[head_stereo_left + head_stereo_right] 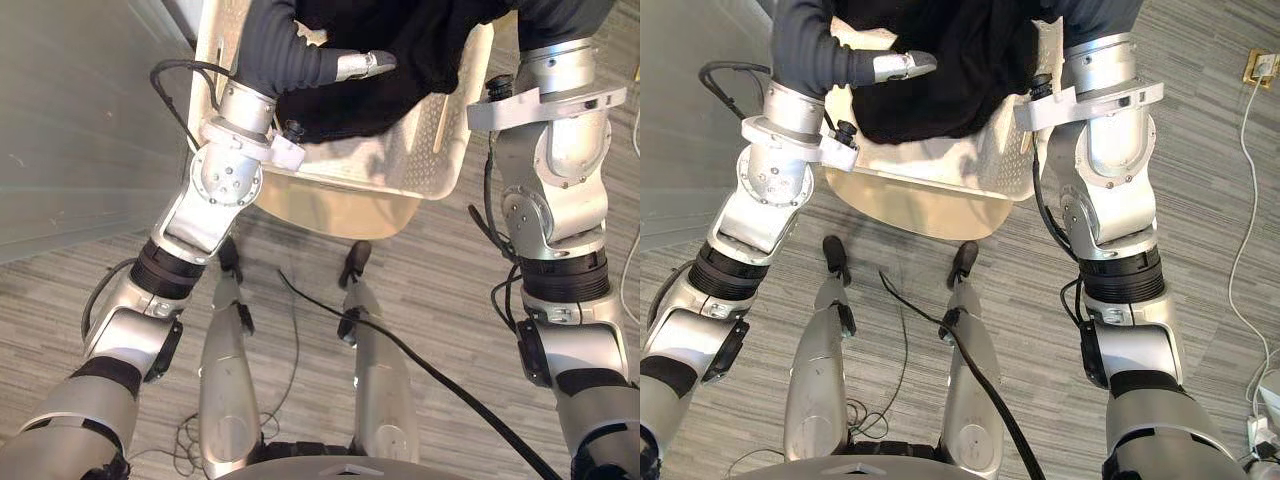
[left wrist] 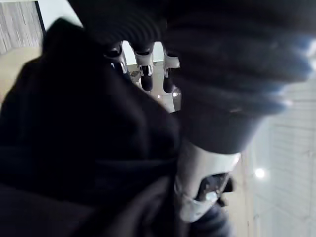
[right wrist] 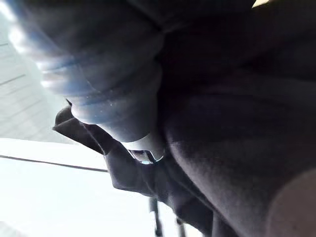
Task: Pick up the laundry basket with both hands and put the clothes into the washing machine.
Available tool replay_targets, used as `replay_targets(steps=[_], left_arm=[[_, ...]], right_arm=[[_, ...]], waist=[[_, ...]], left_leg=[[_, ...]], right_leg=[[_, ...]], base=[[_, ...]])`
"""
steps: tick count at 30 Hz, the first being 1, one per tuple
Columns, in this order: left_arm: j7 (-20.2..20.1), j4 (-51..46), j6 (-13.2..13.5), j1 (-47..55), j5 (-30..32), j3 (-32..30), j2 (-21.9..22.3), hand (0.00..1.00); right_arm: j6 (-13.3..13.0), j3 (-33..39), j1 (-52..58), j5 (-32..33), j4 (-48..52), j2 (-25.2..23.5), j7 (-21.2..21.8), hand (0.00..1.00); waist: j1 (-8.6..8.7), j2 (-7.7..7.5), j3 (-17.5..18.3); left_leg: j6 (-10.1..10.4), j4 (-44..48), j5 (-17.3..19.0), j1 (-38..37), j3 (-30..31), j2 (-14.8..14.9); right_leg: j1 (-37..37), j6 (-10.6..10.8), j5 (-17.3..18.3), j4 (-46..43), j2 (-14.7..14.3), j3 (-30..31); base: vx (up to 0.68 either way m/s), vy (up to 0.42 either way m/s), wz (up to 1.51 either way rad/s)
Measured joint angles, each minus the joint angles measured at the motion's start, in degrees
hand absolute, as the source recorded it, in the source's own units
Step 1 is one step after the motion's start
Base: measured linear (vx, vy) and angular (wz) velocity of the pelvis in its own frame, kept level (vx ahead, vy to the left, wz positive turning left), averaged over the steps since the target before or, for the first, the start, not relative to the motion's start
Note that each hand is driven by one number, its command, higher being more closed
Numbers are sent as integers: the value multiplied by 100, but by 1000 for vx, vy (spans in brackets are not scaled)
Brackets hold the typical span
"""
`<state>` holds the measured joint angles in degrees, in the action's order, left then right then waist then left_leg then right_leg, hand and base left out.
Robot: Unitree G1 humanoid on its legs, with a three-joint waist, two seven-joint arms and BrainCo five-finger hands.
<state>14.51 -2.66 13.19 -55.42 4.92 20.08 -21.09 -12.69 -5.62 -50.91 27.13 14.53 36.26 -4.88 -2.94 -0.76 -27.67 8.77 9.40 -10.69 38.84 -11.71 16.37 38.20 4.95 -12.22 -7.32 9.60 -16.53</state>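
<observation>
Both left robot hand [image 1: 365, 65] and right robot hand [image 3: 144, 145] lie among black clothes [image 1: 400, 70]; grips unclear

Black clothes [image 1: 400, 70] fill the basket [image 1: 432, 150] wall to wall.

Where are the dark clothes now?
Top centre of the eye views: the dark clothes lie heaped in the cream basket, with the left hand over them.

place: home laundry corner – cues: plank floor [image 1: 1200, 200] | wall socket [image 1: 1262, 68] | laundry basket [image 1: 330, 208]
</observation>
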Motion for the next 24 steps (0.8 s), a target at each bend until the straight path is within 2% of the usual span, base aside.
replay_targets(steps=[4, 9, 12, 14, 20, 24], left_arm=[[0, 301, -155, -239, 276, 113, -32, 0], [2, 659, -347, -437, 257, 69, 76, 0], [4, 731, -367, -494, 151, 21, 176, 0], [0, 856, -368, -564, 20, 22, 190, 0], [-173, 1029, -259, -609, -1219, 122, 146, 0], [-281, 1136, -222, -714, -2018, 472, 89, 0]], right_arm=[[-97, -234, 50, 163, 518, 45, 196, 100], [-108, -396, 46, 297, 738, 174, 360, 100], [-108, -589, -92, 488, 953, 468, 546, 100], [-108, -672, -218, 544, 953, 499, 577, 100], [-108, -1193, -602, 763, 936, 503, 585, 100], [-106, -1740, -952, 907, 928, 497, 578, 100]], waist=[[15, -3, 2], [63, -4, 2], [78, -5, 3], [91, -6, 3], [132, -8, 6], [138, -8, 6]], left_leg=[[-16, 209, 95, 127, -77, 63], [-11, 254, 104, 157, -107, 91], [-20, 307, 114, 157, -129, 107], [-23, 355, 134, 156, -135, 118], [-55, 425, 167, 102, -259, 135], [-54, 565, 244, 136, -277, 219]], right_leg=[[82, -26, -37, 3, -4, 5], [98, -53, -79, -7, -18, -2], [97, -53, -79, -37, -24, 7], [97, -53, -78, -65, -28, 24], [96, -29, -97, -7, -47, 143], [95, -45, -118, 7, -102, 173]], base=[[-30, -15, -10], [-3, -4, -2], [-11, -7, -1], [-42, -21, -5], [-52, -21, -9], [-37, -27, -9]])
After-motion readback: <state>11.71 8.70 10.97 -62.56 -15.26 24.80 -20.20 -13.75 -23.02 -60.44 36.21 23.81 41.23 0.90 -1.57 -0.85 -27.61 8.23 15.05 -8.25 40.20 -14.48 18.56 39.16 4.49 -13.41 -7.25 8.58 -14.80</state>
